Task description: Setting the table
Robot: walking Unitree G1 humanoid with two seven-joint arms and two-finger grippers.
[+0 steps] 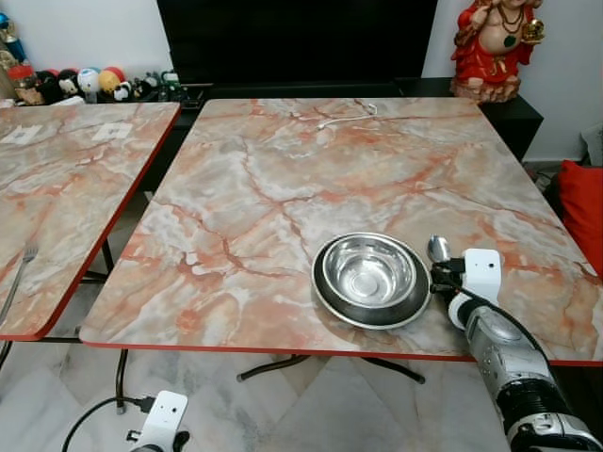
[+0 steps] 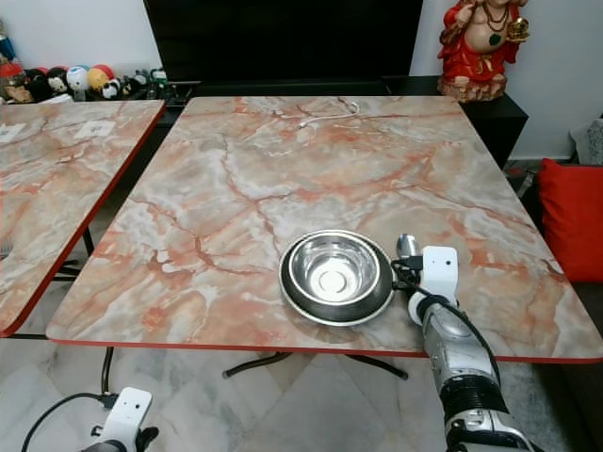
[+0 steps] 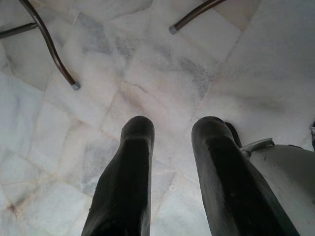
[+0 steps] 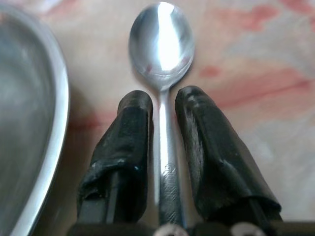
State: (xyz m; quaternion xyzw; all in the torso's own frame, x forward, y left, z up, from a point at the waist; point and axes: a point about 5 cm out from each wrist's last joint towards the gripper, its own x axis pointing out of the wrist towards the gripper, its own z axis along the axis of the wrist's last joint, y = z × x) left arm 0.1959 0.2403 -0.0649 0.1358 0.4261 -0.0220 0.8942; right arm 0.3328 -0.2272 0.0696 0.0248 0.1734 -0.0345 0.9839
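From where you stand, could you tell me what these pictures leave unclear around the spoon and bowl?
- Spoon: the right claw and wrist cover its handle in both eye views.
- Whether the spoon rests on the table or hangs just above: right wrist view, too close to judge.
- Bowl: cut off by the right wrist view's edge.
- Fork on the neighbouring table: cut off by the left eye view's edge.

Most of your marble table (image 1: 283, 179) is bare, so a gripper can pass freely over its middle and far side. Near the front edge the steel bowl (image 1: 370, 279) is in the way. Your right gripper (image 4: 163, 105) sits just beside it with a spoon (image 4: 162, 44) between its fingers. A white cable (image 1: 347, 115) lies by the far edge.
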